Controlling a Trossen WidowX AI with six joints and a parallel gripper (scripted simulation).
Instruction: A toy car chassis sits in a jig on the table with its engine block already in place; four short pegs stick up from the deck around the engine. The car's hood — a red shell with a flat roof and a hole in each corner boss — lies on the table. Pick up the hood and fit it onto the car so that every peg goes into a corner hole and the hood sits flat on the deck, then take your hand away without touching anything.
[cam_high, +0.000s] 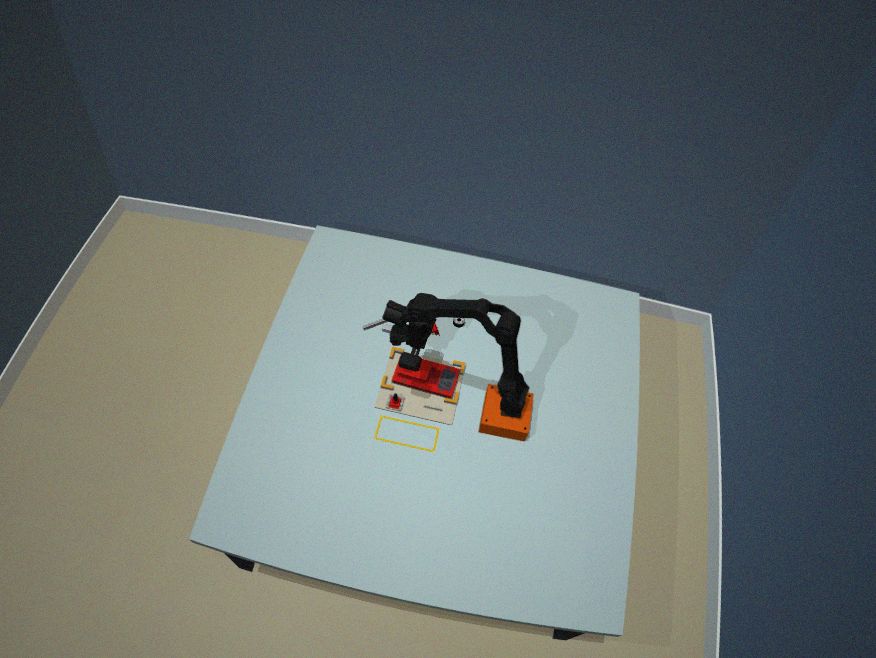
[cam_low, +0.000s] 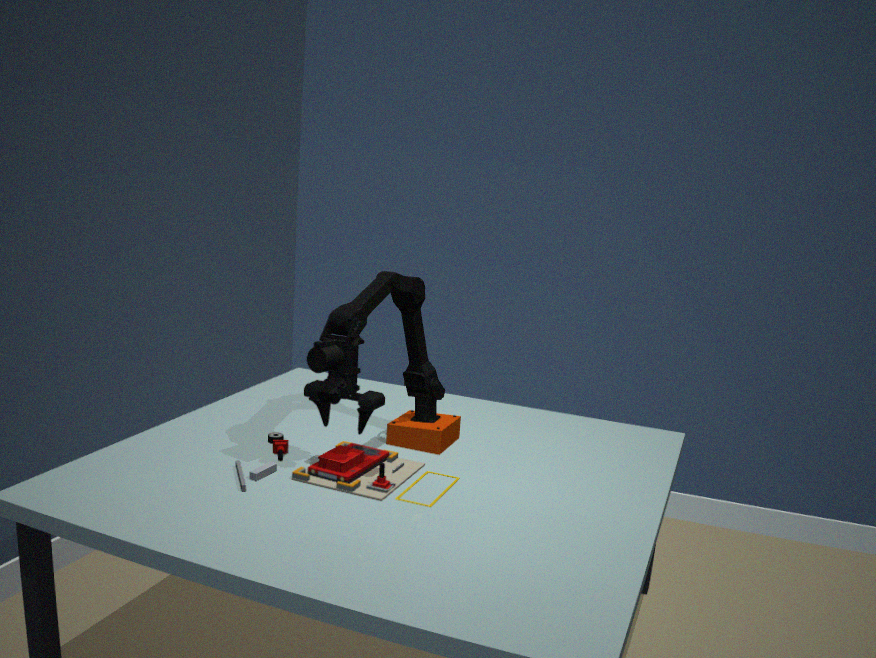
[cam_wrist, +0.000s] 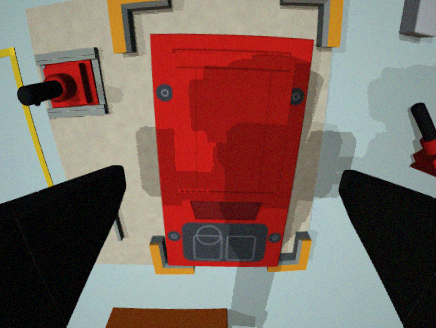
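The red hood (cam_high: 427, 375) (cam_low: 341, 458) (cam_wrist: 200, 155) lies on the red car chassis (cam_high: 447, 380) (cam_low: 373, 451) (cam_wrist: 225, 242). It looks level and lined up with the chassis. The chassis sits between yellow corner brackets on the beige jig plate (cam_high: 442, 417) (cam_low: 410, 473) (cam_wrist: 110, 140). The engine block is hidden under the hood. I can make out the corner holes. My gripper (cam_low: 344, 428) (cam_wrist: 234, 179) is wide open and empty. It hangs above the hood, pointing down, with a gap and no contact.
A red part with a black knob (cam_high: 395, 401) (cam_low: 380, 481) (cam_wrist: 70, 87) stands on the plate. Another red part (cam_low: 280, 447), a wheel (cam_low: 275, 437), a grey block (cam_low: 262, 472) and a grey bar (cam_low: 240, 475) lie beyond the jig. The orange arm base (cam_high: 504, 428) (cam_low: 414, 433) stands nearby.
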